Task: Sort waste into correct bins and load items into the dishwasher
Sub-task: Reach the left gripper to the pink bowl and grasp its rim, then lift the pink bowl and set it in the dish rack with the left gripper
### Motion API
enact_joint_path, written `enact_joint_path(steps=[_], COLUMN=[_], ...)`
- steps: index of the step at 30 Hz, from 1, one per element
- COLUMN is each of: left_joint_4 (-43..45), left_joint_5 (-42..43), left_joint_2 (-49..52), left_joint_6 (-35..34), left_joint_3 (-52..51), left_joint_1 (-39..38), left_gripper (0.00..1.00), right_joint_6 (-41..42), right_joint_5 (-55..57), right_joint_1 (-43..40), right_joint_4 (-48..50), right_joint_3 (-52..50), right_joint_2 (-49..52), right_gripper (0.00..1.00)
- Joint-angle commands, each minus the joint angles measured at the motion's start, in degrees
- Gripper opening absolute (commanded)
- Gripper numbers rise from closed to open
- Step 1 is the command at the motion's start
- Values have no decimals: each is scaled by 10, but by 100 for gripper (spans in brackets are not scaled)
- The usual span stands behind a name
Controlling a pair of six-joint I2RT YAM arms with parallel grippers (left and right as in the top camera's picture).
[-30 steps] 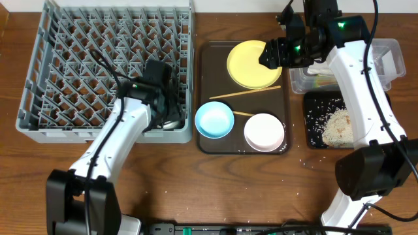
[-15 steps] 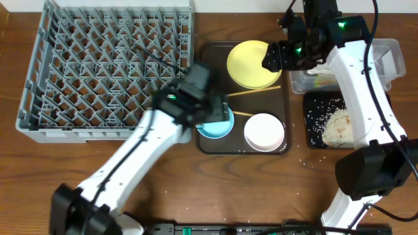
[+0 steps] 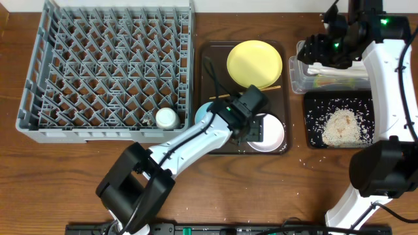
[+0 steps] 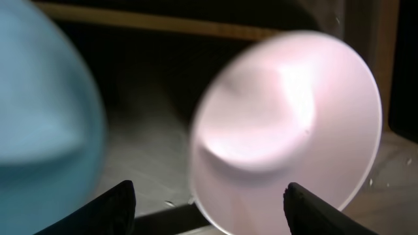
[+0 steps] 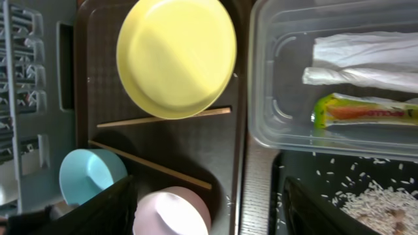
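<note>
My left gripper (image 3: 258, 130) (image 4: 209, 212) hangs open just over the white bowl (image 3: 269, 134) (image 4: 287, 124), whose near rim lies between the fingers without touching them. The light blue bowl (image 3: 202, 112) (image 4: 46, 117) sits beside it, mostly hidden by the arm from overhead. My right gripper (image 3: 317, 52) (image 5: 219, 212) is open and empty, high over the clear tub (image 3: 297, 81) (image 5: 261, 98), which holds the napkin (image 5: 366, 59) and wrapper (image 5: 366, 111). Rice (image 3: 339, 124) lies in the black tray (image 3: 310, 140). The yellow plate (image 3: 255, 63) (image 5: 176, 55) and chopsticks (image 5: 163, 117) lie apart. The white cup (image 3: 166, 118) stands in the grey rack (image 3: 104, 65).
Bowls, plate and chopsticks all rest on the dark brown serving tray (image 3: 208, 78) between the rack and the bins. A few rice grains (image 3: 304, 156) are scattered on the wooden table near the black tray.
My left arm has swung right from the rack to the white bowl, leaving the cup standing in the rack. My right gripper has moved right from over the plate to over the clear tub.
</note>
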Motion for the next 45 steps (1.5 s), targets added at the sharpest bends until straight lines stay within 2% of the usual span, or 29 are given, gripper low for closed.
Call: enact_joint_path(steps=[1, 10, 14, 18, 23, 28, 32, 35, 41, 43, 44, 45], left_joint_4=[3, 33, 39, 43, 49, 54, 56, 58, 57, 55, 54, 54], left_joint_5=[-20, -15, -9, -9, 0, 16, 28, 35, 38, 38, 38, 36], left_joint_2=[4, 37, 47, 48, 57, 68, 74, 78, 65, 47, 36, 21], left_joint_6=[7, 7, 7, 7, 8, 7, 7, 7, 8, 20, 27, 34], left_joint_3=[-3, -3, -3, -3, -3, -3, -3, -3, -1, 0, 0, 1], left_joint_1=[-8, -8, -8, -8, -8, -3, 3, 8, 12, 12, 12, 12], left_gripper=[72, 64, 56, 43, 34, 33, 22, 8, 7, 7, 8, 8], right_joint_6=[3, 3, 3, 3, 3, 3, 3, 3, 3, 3, 3, 3], right_joint_5=[-13, -13, -13, -13, -13, -13, -13, -13, -13, -12, -12, -11], right_joint_1=[-3, -2, -2, -2, -2, -2, -2, -2, -2, -2, -2, -2], right_joint_4=[-2, -2, -2, -2, -2, -2, -2, -2, -2, -2, -2, -2], right_joint_3=[0, 0, 0, 0, 0, 0, 0, 0, 0, 0, 0, 0], right_joint_2=[-2, -2, -2, -2, -2, -2, -2, -2, -2, -2, -2, -2], right_gripper=[69, 70, 72, 72, 72, 73, 73, 73, 74, 76, 82, 99])
